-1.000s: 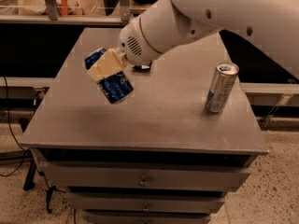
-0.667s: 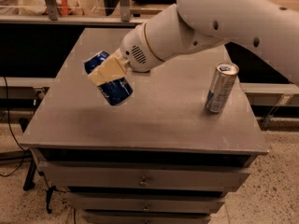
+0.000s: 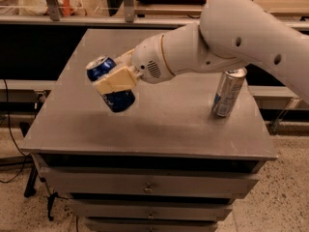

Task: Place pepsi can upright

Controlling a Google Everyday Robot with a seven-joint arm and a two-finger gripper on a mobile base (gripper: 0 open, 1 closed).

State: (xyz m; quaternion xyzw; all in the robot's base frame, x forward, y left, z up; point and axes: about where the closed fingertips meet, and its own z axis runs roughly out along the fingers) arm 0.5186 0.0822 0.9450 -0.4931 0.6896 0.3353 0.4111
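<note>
The pepsi can (image 3: 114, 99) is dark blue with silver ends. It hangs tilted above the left half of the grey cabinet top (image 3: 159, 129), its top end pointing up and left. My gripper (image 3: 115, 79) is shut on the pepsi can, with the cream-coloured fingers (image 3: 116, 79) clamped across its middle. The white arm reaches in from the upper right and hides part of the table behind it.
A taller slim silver-and-blue can (image 3: 228, 93) stands upright on the right side of the top. The cabinet has drawers (image 3: 147, 186) below its front edge. Shelving and a railing run behind the cabinet.
The arm has swung lower across the view. The pepsi can stays gripped and tilted, almost in the same place above the left side.
</note>
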